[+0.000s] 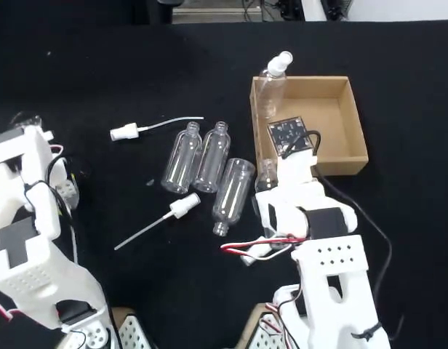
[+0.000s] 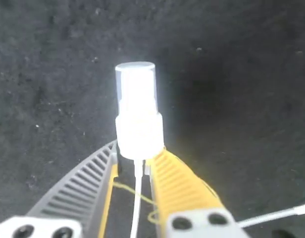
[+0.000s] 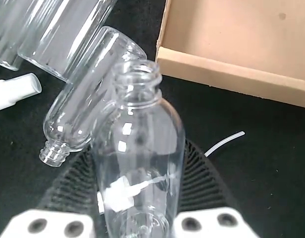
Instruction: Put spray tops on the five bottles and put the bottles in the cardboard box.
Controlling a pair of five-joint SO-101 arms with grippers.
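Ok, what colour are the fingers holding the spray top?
Fingers: one grey, one yellow; best in left wrist view.

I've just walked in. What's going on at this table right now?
Two robot arms are fitting spray tops to bottles. The left gripper holds a spray top, and the right gripper holds an uncapped bottle near the cardboard box. One capped bottle is already in the box. Three bare bottles and three loose spray tops lie on the black table.
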